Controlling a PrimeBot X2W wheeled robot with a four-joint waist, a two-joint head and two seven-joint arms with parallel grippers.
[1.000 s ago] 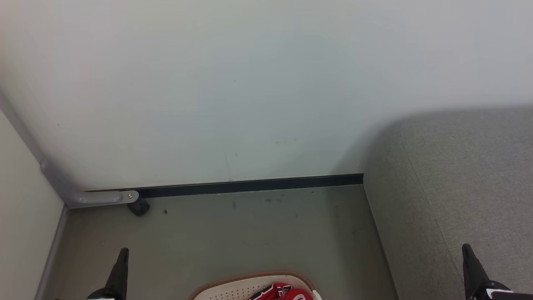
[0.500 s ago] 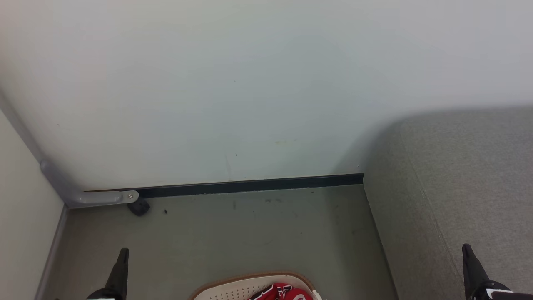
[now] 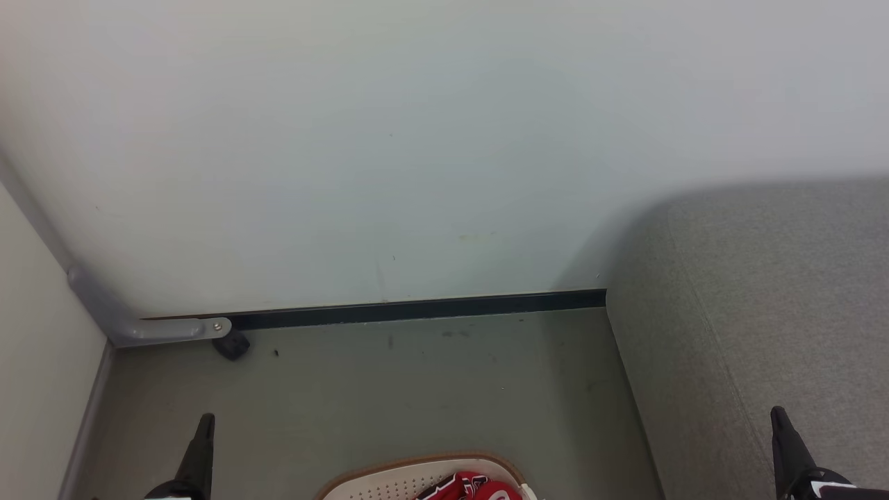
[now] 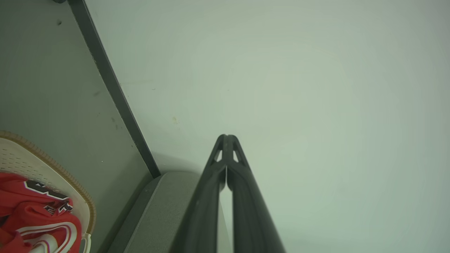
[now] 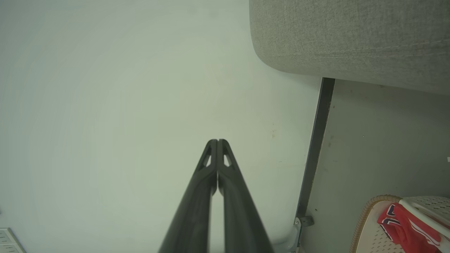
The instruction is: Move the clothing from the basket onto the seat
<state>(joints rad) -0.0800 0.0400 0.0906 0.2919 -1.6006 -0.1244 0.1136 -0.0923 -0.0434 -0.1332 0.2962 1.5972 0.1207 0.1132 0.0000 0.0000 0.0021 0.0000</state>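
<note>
staying motionless as before, keeping left gripper (image 3: 206, 419) at seven o'clock and right gripper (image 3: 778, 412) at five pinched shut, empty, leaving the clothing (image 3: 472, 487) in the basket (image 3: 389, 482) at six, seat (image 3: 771, 292) at three waiting.

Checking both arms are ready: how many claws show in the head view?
2. The left claw at lower left, over the floor; the right claw at lower right, seen against the seat.
</note>
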